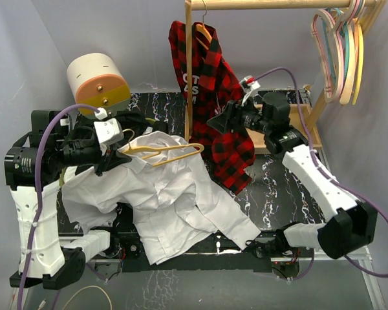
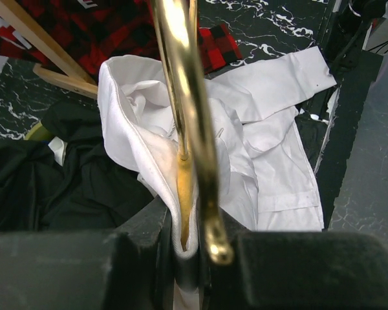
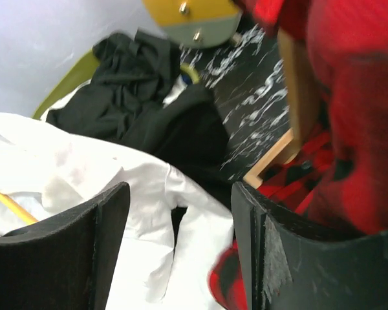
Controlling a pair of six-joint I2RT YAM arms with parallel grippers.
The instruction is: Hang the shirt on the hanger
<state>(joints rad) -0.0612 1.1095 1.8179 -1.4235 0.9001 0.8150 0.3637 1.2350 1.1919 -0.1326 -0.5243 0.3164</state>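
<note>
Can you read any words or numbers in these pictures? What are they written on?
White letters on the red-and-black plaid shirt: only bits show beside the wooden post, too cut off and blurred to read as a word.
No other writing, labels or numbers show anywhere.

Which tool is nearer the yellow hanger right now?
Left. The left tool is clamped on the hanger, with the white shirt pinched alongside. The right tool stands open and apart, off to the hanger's right beside the plaid shirt.
</note>
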